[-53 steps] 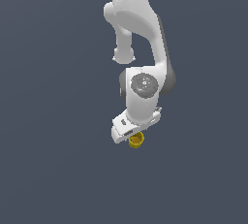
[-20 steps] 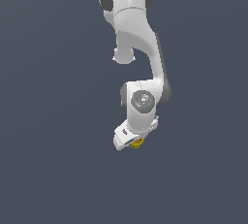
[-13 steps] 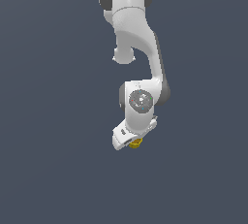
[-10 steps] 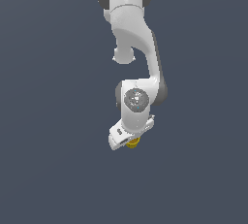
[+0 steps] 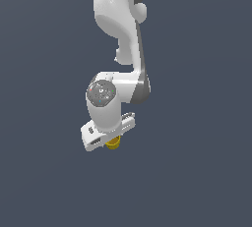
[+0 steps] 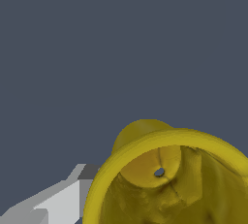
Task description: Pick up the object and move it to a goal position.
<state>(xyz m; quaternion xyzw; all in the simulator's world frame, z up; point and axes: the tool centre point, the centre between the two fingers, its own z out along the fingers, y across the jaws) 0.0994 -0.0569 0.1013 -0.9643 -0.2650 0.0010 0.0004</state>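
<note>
Closest to the wrist camera, the yellow cup (image 6: 169,179) fills the near corner of the picture: its round rim faces the lens, its hollow inside is open to view, and a small hole shows in its floor. One white finger (image 6: 53,203) lies against the outside of its wall. In the exterior view the same cup (image 5: 113,143) peeks out just beneath the white gripper (image 5: 111,136), tucked between the jaws and well clear of anything below. The second finger is hidden in both views, so the grip itself is a judgement: the jaws look pinched on the cup's wall, since the cup hangs with the hand and nothing else bears it.

The step in hand appears to be the carry toward the goal, and no goal marker shows in either picture, so how far remains cannot be told.

To do it well, I would hold the squeeze steady and change nothing at the jaws during travel. The cup is tiny against the gripper and its wall is thin and curved, so contact is likely small; a jerk or a quick wrist turn could roll it out. Move smoothly, keep the wrist attitude fixed, and slow before arriving.

Beyond the cup lies only plain dark grey background (image 5: 206,123), with no obstacle visible.
</note>
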